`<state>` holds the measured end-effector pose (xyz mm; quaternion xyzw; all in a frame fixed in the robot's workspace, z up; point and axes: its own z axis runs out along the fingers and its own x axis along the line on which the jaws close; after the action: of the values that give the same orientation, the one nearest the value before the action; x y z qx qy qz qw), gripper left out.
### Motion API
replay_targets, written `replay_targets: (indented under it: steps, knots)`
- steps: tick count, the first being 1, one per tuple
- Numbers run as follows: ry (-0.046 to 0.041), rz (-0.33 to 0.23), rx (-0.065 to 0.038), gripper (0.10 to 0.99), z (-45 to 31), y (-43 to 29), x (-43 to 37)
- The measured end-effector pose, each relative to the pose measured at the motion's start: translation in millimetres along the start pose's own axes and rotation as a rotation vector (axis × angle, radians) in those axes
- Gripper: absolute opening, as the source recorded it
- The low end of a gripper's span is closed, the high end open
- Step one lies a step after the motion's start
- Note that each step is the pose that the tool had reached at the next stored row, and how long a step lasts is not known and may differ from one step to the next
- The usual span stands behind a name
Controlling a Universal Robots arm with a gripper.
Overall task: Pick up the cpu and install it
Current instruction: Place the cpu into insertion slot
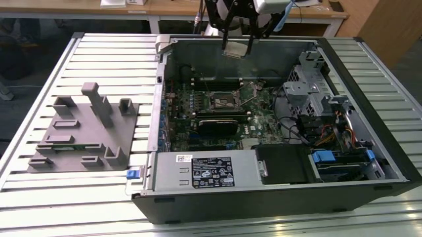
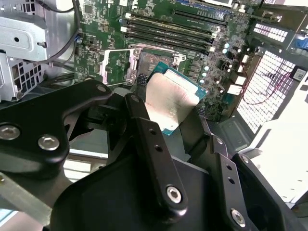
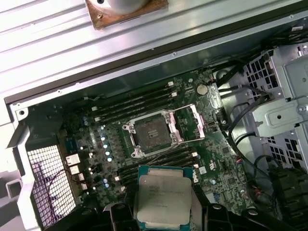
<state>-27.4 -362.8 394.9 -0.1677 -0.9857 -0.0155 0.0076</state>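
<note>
Holding position: end effector (image 2: 168, 115) closed on the cpu (image 2: 172, 96), black fingers (image 2: 136, 113) clamped against two opposite edges, pale metal top showing in both wrist views. Cpu is raised and tilted, clear of the motherboard (image 3: 96, 144).
Location: in the exterior view, end effector (image 1: 237, 45) hangs over the far wall of the open computer case (image 1: 264, 202).
Socket (image 3: 153, 131): dark square with metal rim, below the chip, apart from it.
Grey fixture (image 1: 79, 133): on the slatted table (image 1: 99, 49), at the exterior view's left of the case.
</note>
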Motion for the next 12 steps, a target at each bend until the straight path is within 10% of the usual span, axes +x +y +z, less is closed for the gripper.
replay_targets:
  steps: [12]
  knots:
    - [-0.0013,0.047,-0.001,0.529,0.1,0.6,0.2]
